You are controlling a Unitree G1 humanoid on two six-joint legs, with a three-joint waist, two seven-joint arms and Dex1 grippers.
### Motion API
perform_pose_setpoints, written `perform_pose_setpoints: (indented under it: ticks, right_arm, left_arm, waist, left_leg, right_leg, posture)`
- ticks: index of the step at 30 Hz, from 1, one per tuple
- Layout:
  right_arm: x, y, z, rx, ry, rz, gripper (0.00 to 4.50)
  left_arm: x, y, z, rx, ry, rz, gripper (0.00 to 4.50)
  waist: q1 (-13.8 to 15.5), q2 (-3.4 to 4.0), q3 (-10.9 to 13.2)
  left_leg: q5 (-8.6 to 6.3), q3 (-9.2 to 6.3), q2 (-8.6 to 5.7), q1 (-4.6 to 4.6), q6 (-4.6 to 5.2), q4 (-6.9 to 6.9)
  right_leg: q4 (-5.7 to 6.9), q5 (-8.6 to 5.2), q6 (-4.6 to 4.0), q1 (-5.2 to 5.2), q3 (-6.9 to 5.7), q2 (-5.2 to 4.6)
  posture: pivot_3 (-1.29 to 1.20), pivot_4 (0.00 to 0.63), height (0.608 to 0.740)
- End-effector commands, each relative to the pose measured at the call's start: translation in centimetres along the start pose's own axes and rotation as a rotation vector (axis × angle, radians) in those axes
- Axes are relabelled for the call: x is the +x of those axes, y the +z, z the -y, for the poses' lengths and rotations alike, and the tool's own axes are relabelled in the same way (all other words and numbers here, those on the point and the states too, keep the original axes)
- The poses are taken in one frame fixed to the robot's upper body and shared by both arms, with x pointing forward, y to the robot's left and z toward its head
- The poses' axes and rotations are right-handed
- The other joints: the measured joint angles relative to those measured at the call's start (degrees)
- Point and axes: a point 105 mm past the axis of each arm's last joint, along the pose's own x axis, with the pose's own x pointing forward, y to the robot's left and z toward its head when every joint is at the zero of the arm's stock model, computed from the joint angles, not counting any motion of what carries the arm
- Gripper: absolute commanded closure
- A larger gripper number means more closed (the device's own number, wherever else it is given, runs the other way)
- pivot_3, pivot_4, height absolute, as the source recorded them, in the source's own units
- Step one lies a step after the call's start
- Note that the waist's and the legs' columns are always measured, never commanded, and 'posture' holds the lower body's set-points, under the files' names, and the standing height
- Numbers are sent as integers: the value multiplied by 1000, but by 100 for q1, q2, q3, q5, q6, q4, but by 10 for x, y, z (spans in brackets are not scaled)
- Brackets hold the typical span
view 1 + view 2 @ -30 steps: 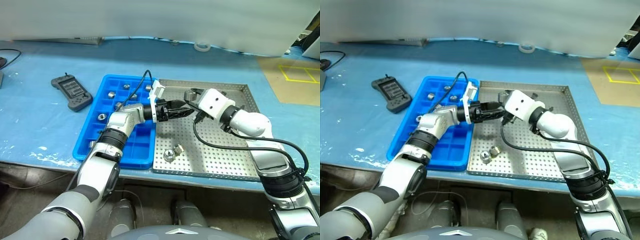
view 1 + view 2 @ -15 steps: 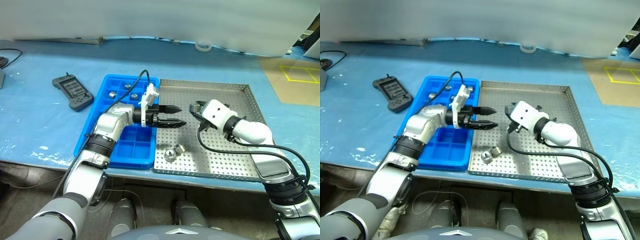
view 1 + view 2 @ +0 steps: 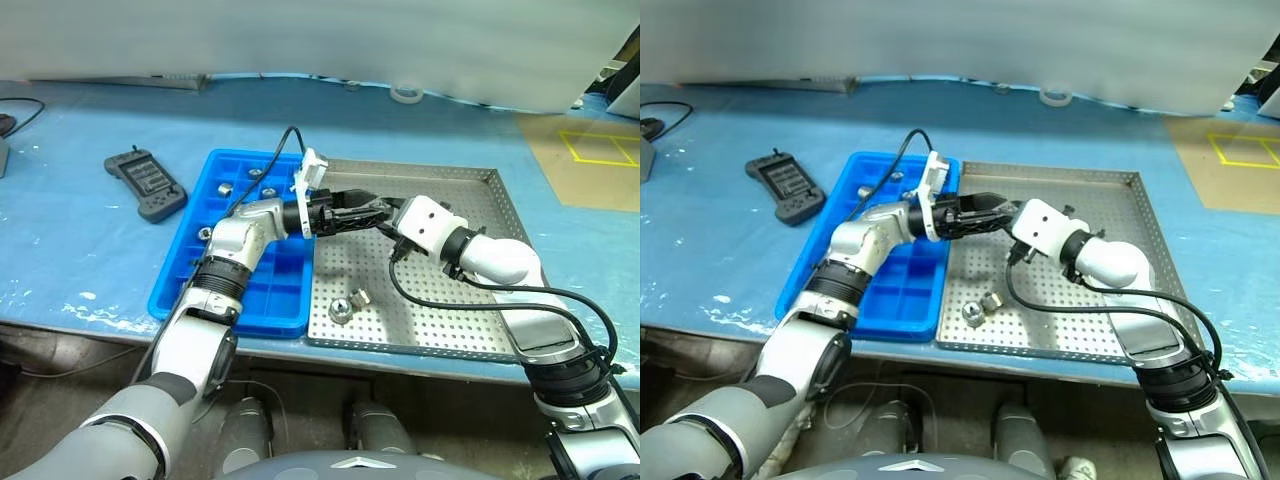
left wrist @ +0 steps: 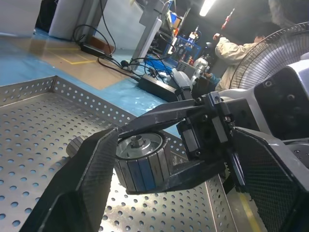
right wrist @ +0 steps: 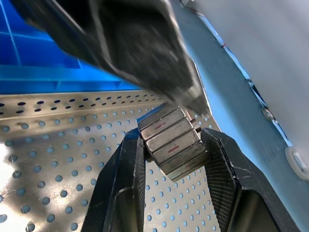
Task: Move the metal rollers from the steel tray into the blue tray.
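Over the steel tray, the right pincer is clenched on a metal roller, held clear of the perforated floor. The left pincer reaches across from nine o'clock, its black fingers spread wide on either side of that roller without closing on it. Two more rollers lie touching each other near the tray's six o'clock edge. The blue tray sits just beside the steel tray at nine o'clock on the worktop, with several rollers in its far compartments.
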Motion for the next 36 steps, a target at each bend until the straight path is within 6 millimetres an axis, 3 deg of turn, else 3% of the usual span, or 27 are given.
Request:
perform_pose_setpoints:
  ticks: [1, 7, 18, 23, 34, 36]
  right_arm:
    - [-4, 21, 9, -46, -30, 70, 3138]
    - [-5, 20, 9, -49, -38, 65, 3138]
    - [-5, 20, 9, -50, -48, 66, 3138]
    - [-4, 17, 9, -53, -47, 59, 3138]
    - [-2, 17, 10, -56, -48, 63, 3138]
    - [-1, 18, 10, -58, -49, 66, 3138]
  left_arm:
    - [7, 8, 1, 3, -9, 27, 522]
    - [10, -1, -1, -18, 0, 2, 522]
    - [12, 2, -4, -19, 13, 20, 522]
    - [12, 2, -9, -5, 56, 23, 1732]
    - [9, 5, -11, 1, 70, 29, 1732]
    - [8, 6, -11, 1, 68, 33, 2097]
  waist:
    - [-1, 0, 0]
    - [2, 0, 0]
    - [-3, 1, 0]
    - [-3, 1, 0]
    - [1, 1, 1]
    - [1, 1, 1]
  left_leg:
    - [-1, 0, 1, 0, 1, 0]
    - [-4, 0, -1, -1, 7, 2]
    - [-11, 1, -2, -1, 20, 3]
    - [-13, 1, -2, -1, 22, 3]
    - [-13, 1, -2, -2, 23, 3]
    - [-13, 1, -2, -2, 23, 3]
  right_leg:
    - [0, 0, 0, 0, 0, 0]
    - [-1, 0, 0, 0, 1, -2]
    - [-1, 0, -1, 1, 1, -4]
    - [-1, 0, -1, 0, 0, -4]
    - [-1, -1, -1, 0, 0, -5]
    - [-1, 0, -1, 0, 0, -5]
  posture:
    - [-267, 150, 740]
    - [-277, 150, 740]
    - [-277, 150, 740]
    - [-270, 150, 740]
    - [-255, 150, 740]
    - [-255, 150, 740]
